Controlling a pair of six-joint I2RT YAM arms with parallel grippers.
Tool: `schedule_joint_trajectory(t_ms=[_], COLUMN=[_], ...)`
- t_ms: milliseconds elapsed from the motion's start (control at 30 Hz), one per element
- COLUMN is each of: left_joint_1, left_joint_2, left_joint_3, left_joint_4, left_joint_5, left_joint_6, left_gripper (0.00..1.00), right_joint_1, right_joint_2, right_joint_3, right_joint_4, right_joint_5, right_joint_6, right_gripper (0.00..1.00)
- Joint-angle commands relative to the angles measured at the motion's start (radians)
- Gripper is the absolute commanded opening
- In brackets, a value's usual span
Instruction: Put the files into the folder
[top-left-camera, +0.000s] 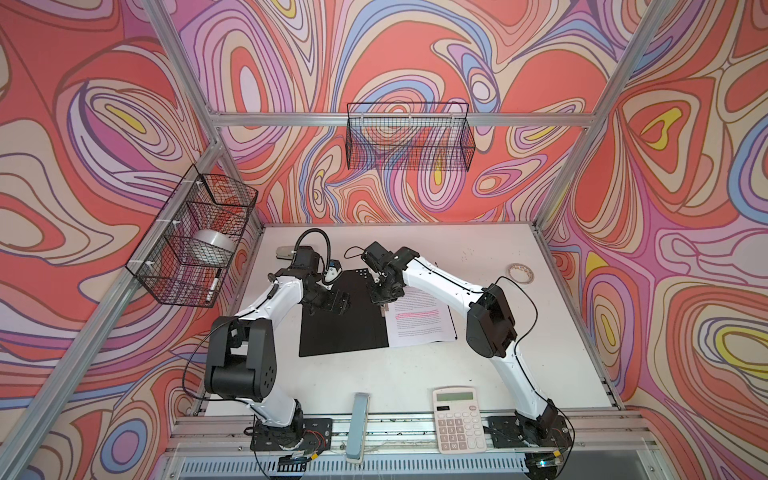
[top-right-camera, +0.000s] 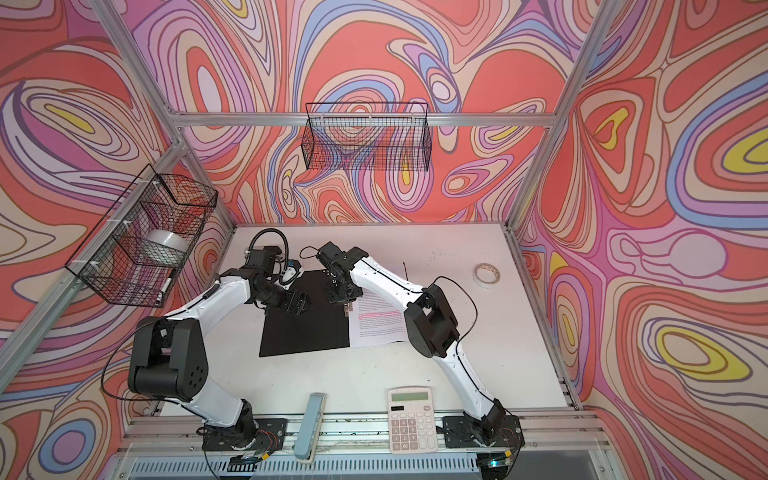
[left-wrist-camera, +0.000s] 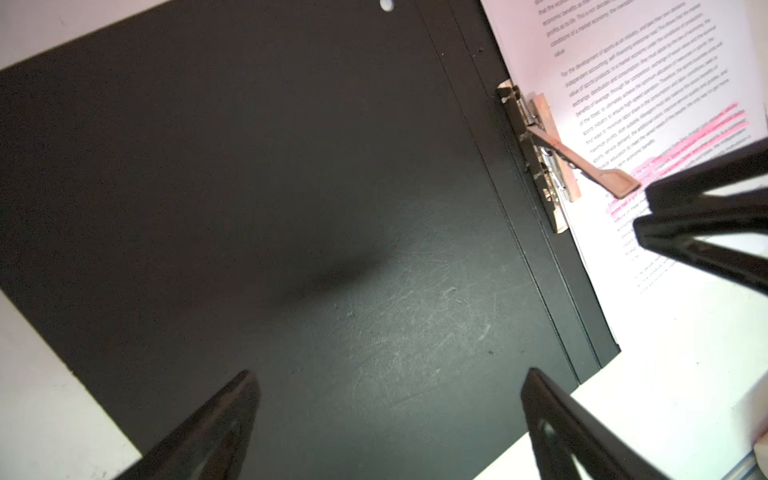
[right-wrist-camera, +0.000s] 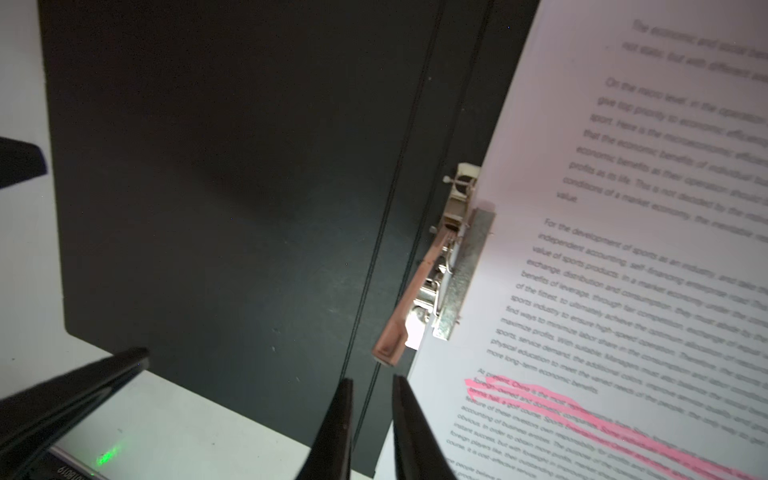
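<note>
Hovering nearly together, empty, right tool (right-wrist-camera: 372, 380) has clip lever (right-wrist-camera: 409, 307) at 12 o'clock, lengthwise along folder (right-wrist-camera: 208, 166) spine; left tool (left-wrist-camera: 388, 372) gapes.

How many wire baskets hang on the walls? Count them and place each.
2. The divided wire basket hangs on the left wall in both top views; the long wire basket hangs on the back wall. More may hang out of view.

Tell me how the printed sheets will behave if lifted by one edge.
The files look like a thin paper stack lying flat, so they would probably droop and fan apart. The metal clip overlaps their edge by the folder spine, so they may pivot or tear there rather than slide freely.
</note>
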Motion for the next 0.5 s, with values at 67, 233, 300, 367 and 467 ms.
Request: schedule_joint_trajectory(t_ms=[67,233,300,367,467], left_joint_1=[-0.001,-0.002,-0.001,-0.002,-0.002], left_joint_2=[-0.020,-0.026,-0.029,-0.032,-0.032], left_joint_3=[-0.012,-0.008,-0.007,-0.007,-0.008], left_joint_4=[-0.028,-0.031,-0.034,-0.035,-0.036], left_joint_5=[0.023,0.024,0.025,0.024,0.024], left_joint_6=[0.003,0.005,0.007,0.008,0.010], left_gripper=[0.99,0.99,0.99,0.99,0.99], right_joint_1=[0.001,0.010,0.011,0.011,0.011], right_joint_2=[0.007,-0.005,-0.002,0.005,0.024], right_joint_3=[0.029,0.048,0.071,0.092,0.115], right_joint_4=[-0.050,-0.010,-0.007,-0.013,-0.026], right_joint_5=[0.062,0.030,0.028,0.037,0.044], right_joint_6=[-0.017,-0.025,-0.022,-0.023,-0.027], right_gripper=[0.18,0.18,0.18,0.18,0.18])
